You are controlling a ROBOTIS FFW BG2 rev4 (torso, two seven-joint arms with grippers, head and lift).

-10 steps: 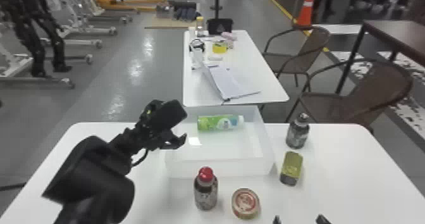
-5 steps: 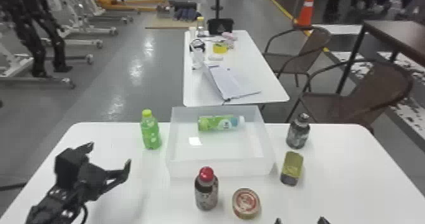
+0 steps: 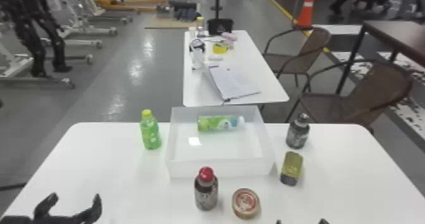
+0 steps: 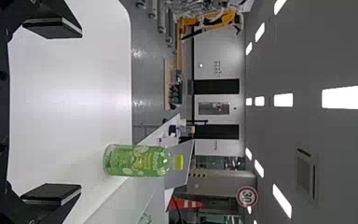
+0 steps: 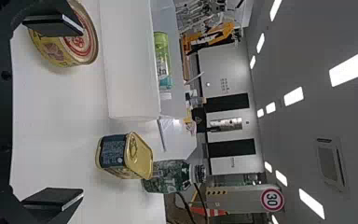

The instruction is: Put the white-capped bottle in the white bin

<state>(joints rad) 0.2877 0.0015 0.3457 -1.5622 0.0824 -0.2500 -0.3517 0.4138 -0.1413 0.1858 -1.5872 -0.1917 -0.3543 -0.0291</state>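
Well, the white-capped bottle (image 3: 219, 124) lies on its side inside the white bin (image 3: 218, 168), near the far wall. The yellow-capped bottle (image 3: 150, 134) stands left of the bin, the dark bottle (image 3: 298, 134) and rectangular tin (image 3: 291, 169) are right, and the red-capped bottle (image 3: 206, 191) and round tin (image 3: 246, 203) sit in front on the bench (image 3: 120, 176). The left tool (image 3: 76, 197) and right tool (image 3: 300, 221) are both spread and empty.

A robotics lab, by its look from my remote post.
Far left, I see black robot-like legs (image 3: 36, 55) and wheeled white frames (image 3: 79, 43); far right, a traffic cone (image 3: 305, 13).
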